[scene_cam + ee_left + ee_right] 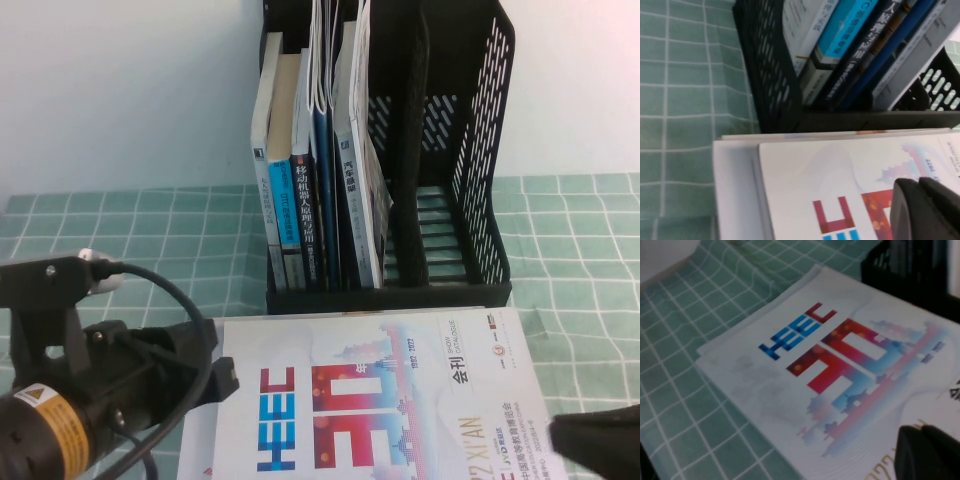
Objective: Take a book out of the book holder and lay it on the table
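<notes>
**Magazine flat on the table in front of the rack**

The book (380, 400) lies face up on the table (580, 260), its far edge just in front of the book holder (470, 150) and its near part running off the near edge of the high view. The cover shows blue "HEEC" and red "30" lettering. In the left wrist view a second white sheet or cover edge shows beneath it along one side.

The book holder stands at the far edge of the table against the white wall. Its left slots hold several upright books (300, 190) with blue and white spines and a few thin brochures (355, 150); the right slots are bare.

The left gripper (215, 375) sits at the book's left edge, its dark fingers over the cover; they are together. A black cable (160, 290) loops over that arm. The right gripper (595, 435) is moving above the book's right side near the "XI'AN" text, fingers together, with nothing seen between them.
</notes>
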You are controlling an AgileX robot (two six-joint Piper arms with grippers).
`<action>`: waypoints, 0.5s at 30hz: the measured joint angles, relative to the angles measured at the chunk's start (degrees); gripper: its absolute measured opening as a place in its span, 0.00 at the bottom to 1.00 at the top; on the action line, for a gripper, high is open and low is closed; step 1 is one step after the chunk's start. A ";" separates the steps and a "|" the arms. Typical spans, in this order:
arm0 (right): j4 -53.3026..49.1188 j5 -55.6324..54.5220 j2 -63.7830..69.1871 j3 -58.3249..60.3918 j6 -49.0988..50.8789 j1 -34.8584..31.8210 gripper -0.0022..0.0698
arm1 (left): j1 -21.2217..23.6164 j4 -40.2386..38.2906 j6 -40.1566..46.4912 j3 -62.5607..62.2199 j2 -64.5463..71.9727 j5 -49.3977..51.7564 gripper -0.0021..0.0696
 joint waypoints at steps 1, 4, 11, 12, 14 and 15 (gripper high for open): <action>2.17 0.00 2.32 0.00 -2.47 1.17 0.03 | 0.00 0.00 -0.64 0.00 0.48 -0.83 0.03; 6.64 -0.23 10.43 0.00 -8.21 5.29 0.03 | 0.00 0.14 -1.88 0.00 1.51 -3.65 0.03; 9.45 -1.21 28.02 -4.52 -13.79 18.42 0.03 | 0.00 0.40 -3.59 0.00 2.32 -5.83 0.03; 9.58 -1.53 29.83 -5.47 -14.11 19.94 0.03 | 0.00 0.40 -3.59 0.00 2.32 -5.83 0.03; 9.81 -2.67 34.07 -7.80 -14.77 23.35 0.03 | 0.00 0.40 -3.59 0.00 2.32 -5.83 0.03; 9.81 -2.97 36.02 -8.88 -14.89 24.77 0.03 | 0.00 0.40 -3.59 0.00 2.32 -5.83 0.03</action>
